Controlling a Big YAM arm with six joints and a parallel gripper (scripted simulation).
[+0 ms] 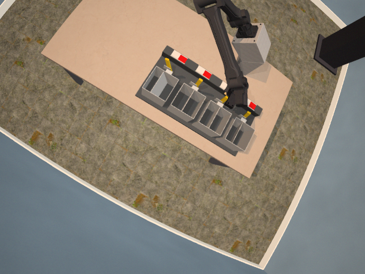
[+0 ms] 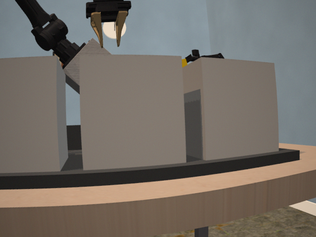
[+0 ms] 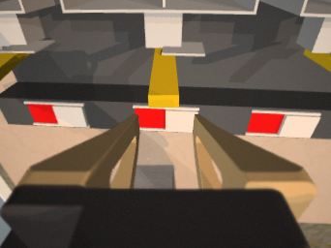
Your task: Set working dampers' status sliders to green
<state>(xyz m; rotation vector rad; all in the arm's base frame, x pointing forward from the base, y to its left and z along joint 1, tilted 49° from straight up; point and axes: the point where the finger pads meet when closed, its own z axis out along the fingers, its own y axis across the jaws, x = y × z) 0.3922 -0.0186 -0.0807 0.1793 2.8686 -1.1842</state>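
My jaws are part spread and pinch nothing; bare tabletop [image 3: 19, 143] shows in the gap between the two tan fingers. In the wrist view they point toward the row of sliders, and the middle slider [image 3: 165, 118] sits just past the fingertips, centred on the gap. I cannot tell whether the tips touch it. Its red half lies on the left and its pale cover [image 3: 180, 120] on the right, so its long axis runs across my view, square to the fingers.

Two more sliders flank it along the same black rail [image 3: 87, 91]. The left one [image 3: 57, 114] and the right one [image 3: 284, 123] also show red on the left and a pale cover on the right.

Just behind the middle slider a yellow lever [image 3: 164, 79] lies in line with the gap, its long axis running away from me toward the damper. Its near end overhangs the rail and reaches almost to the slider. Its far end meets a pale stub [image 3: 163, 28] under the damper's open frame [image 3: 160, 5].

From the top view, four grey dampers [image 1: 188, 101] stand side by side on a dark base [image 1: 141, 94], each behind its slider, the row running diagonally across the tabletop. My arm [image 1: 227, 55] reaches over the rail at the third one.

From the exterior view my jaws hang above the damper boxes [image 2: 132, 112], tips down.
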